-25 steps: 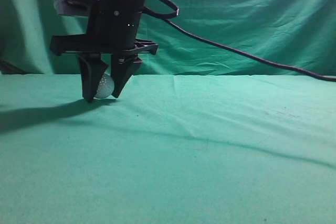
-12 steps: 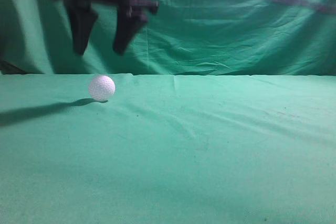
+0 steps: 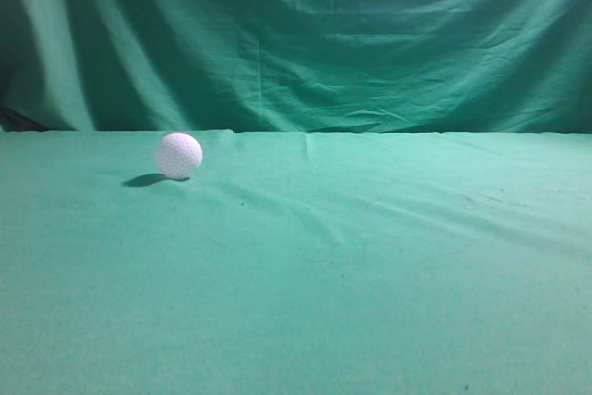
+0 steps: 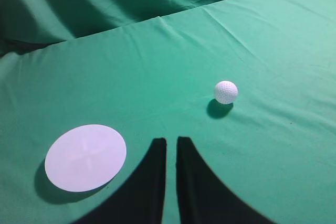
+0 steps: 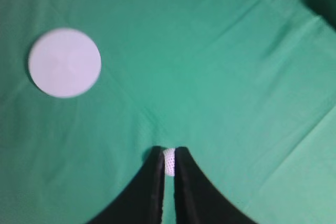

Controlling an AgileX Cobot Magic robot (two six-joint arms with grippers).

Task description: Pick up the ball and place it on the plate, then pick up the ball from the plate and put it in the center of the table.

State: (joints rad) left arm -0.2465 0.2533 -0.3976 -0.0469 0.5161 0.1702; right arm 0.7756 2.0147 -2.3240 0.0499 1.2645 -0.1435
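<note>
One ball (image 3: 178,154) resting on green table (image 3: 370,275), plate (image 4: 85,157) apart, both grippers' fingers nearly together.

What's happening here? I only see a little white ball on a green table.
The ball sits free on the table, with nothing touching it. The white plate lies empty, apart from the ball. Both arms are raised out of the side view. The left gripper looks down on the ball and plate with its jaws nearly together. The right gripper hangs above the ball, which shows through its narrow gap.
</note>
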